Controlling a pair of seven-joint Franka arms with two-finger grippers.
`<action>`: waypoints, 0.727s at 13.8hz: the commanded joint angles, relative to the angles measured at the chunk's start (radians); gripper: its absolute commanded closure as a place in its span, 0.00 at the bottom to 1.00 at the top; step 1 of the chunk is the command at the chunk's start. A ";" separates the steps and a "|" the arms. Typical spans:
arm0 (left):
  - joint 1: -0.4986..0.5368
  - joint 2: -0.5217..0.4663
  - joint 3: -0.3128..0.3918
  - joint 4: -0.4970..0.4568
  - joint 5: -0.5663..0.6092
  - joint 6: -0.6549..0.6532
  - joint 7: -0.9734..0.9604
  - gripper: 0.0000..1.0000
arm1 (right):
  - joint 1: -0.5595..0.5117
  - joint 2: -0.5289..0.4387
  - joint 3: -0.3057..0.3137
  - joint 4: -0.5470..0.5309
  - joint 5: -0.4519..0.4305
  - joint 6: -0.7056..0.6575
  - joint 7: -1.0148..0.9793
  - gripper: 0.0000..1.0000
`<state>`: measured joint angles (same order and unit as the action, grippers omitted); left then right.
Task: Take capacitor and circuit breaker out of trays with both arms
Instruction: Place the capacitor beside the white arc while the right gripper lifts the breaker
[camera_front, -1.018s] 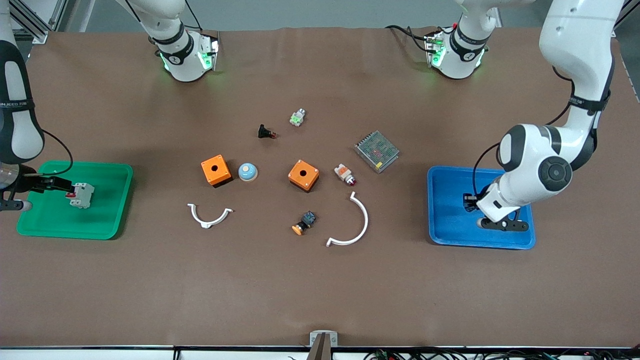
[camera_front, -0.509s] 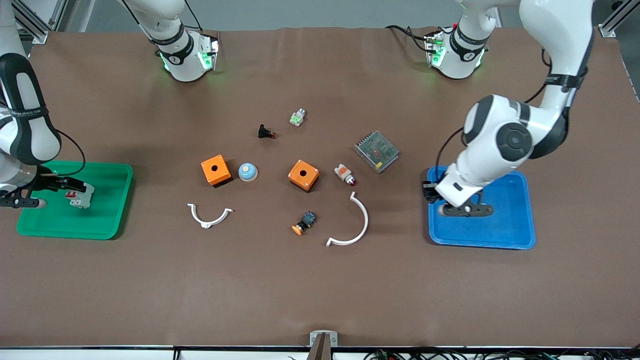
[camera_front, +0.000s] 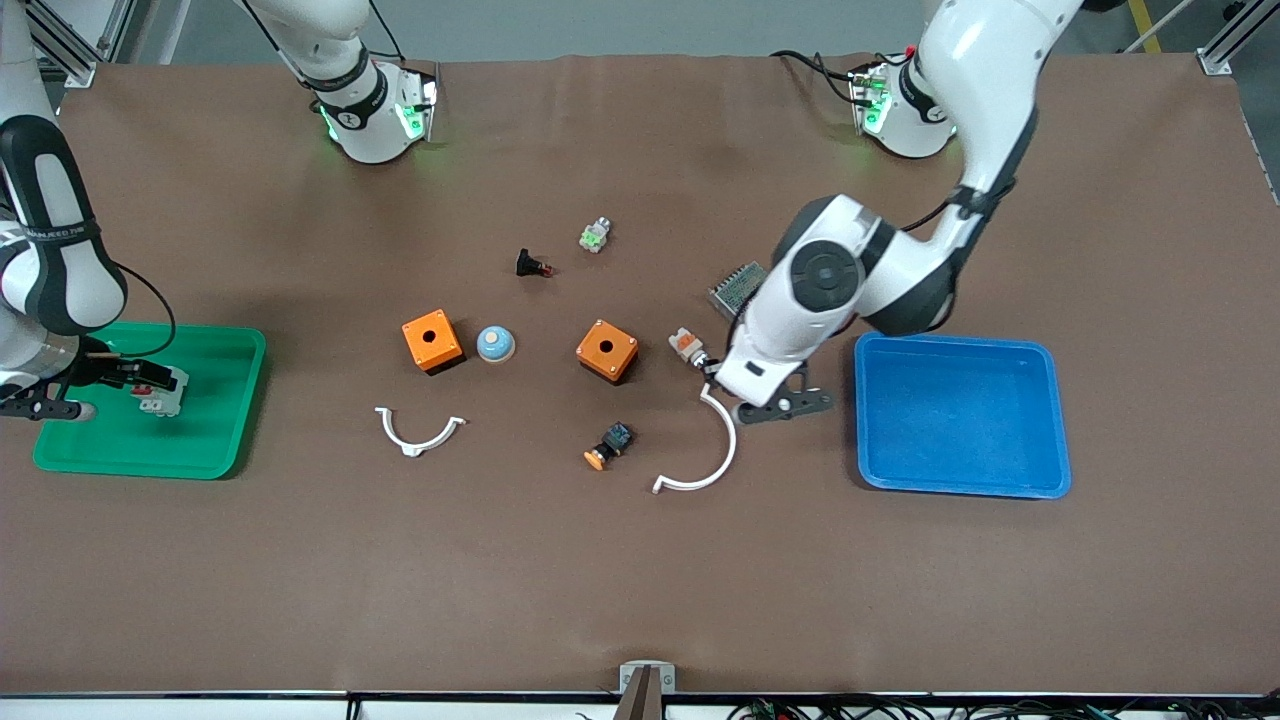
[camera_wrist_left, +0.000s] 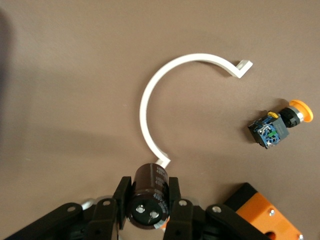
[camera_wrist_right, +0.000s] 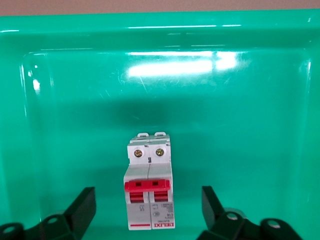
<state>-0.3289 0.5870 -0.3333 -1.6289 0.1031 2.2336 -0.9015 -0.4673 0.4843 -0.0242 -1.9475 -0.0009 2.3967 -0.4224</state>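
Observation:
The capacitor, a short dark cylinder with two metal pins on its end, is held between the fingers of my left gripper. That gripper is over the table at one end of the big white arc, beside the blue tray. The breaker, a light-grey block with red levers, lies on the floor of the green tray. My right gripper is open, with one finger on each side of the breaker and apart from it. The breaker also shows in the front view.
On the table between the trays lie two orange boxes, a blue dome, a small white arc, an orange-capped part, a white-and-orange part, a mesh block, a black part and a green-white part.
My left arm has swung from over the blue tray toward the table's middle, to the end of the big white arc. My right gripper has stayed at the breaker in the green tray.

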 joint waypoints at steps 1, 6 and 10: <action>-0.059 0.124 0.008 0.148 0.043 -0.017 -0.123 1.00 | -0.020 0.028 0.017 0.022 0.019 0.004 -0.003 0.38; -0.170 0.240 0.071 0.211 0.043 0.018 -0.192 0.99 | -0.020 0.030 0.015 0.029 0.019 -0.005 -0.001 0.73; -0.171 0.271 0.079 0.211 0.044 0.051 -0.191 0.69 | -0.014 0.028 0.015 0.070 0.018 -0.056 -0.009 0.87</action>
<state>-0.4950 0.8446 -0.2611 -1.4477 0.1301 2.2834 -1.0788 -0.4684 0.5049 -0.0238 -1.9261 -0.0002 2.3910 -0.4213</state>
